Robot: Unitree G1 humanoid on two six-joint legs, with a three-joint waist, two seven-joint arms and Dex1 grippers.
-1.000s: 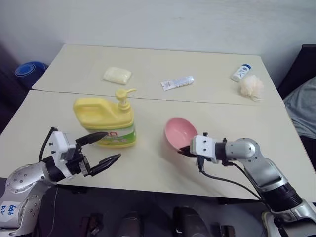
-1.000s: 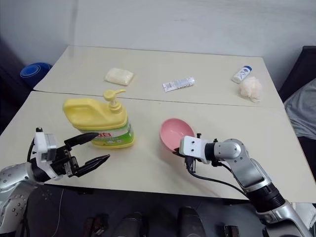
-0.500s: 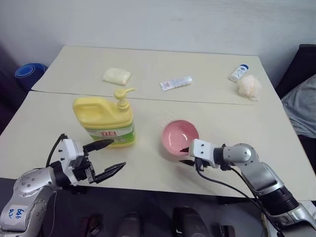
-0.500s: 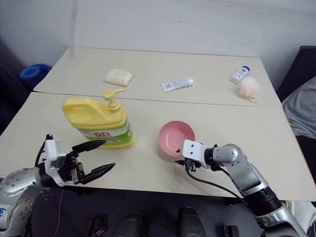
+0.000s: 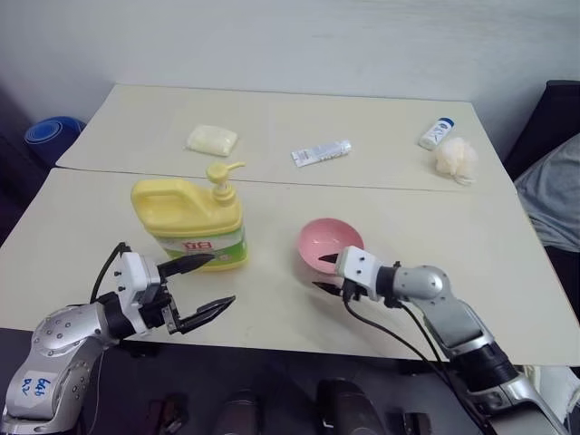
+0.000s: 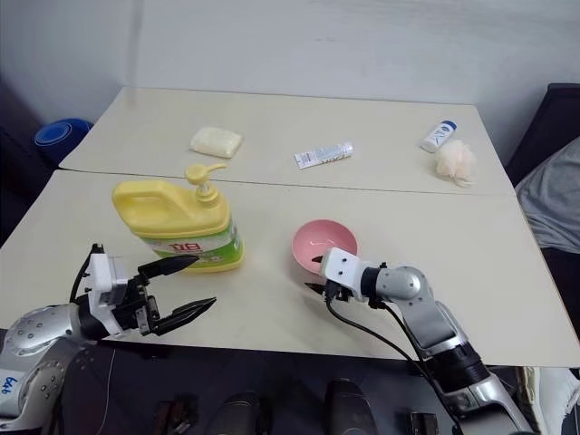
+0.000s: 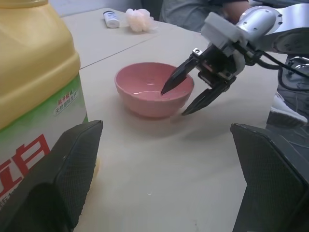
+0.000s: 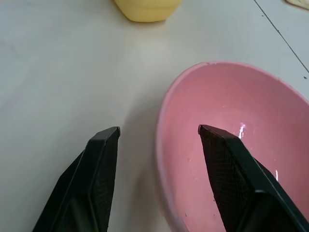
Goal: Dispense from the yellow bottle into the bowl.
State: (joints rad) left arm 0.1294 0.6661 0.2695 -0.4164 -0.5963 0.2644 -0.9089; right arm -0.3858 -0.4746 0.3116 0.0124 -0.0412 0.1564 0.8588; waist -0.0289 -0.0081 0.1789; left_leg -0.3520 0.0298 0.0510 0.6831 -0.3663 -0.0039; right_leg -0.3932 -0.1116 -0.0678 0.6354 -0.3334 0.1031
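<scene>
The yellow bottle (image 5: 190, 222) stands upright on the table, pump spout pointing right, and fills one side of the left wrist view (image 7: 34, 87). To its right the pink bowl (image 5: 331, 243) sits flat on the table. My right gripper (image 5: 324, 272) is open across the bowl's near rim, one finger (image 8: 236, 179) inside the bowl (image 8: 251, 121) and the other finger (image 8: 96, 183) outside, gripping nothing. My left gripper (image 5: 223, 279) is open just in front of the bottle's lower right corner, level, with nothing between its fingers.
On the far table half lie a pale soap-like block (image 5: 212, 140), a white tube (image 5: 322, 152), a small white bottle with a blue cap (image 5: 437, 133) and a cream bath puff (image 5: 455, 156). Grey cloth (image 5: 553, 195) hangs past the right edge. The near table edge runs just below both grippers.
My right gripper, shut on the tilted bowl's rim a second ago, has opened, and the bowl now rests flat. The left gripper has barely moved.
</scene>
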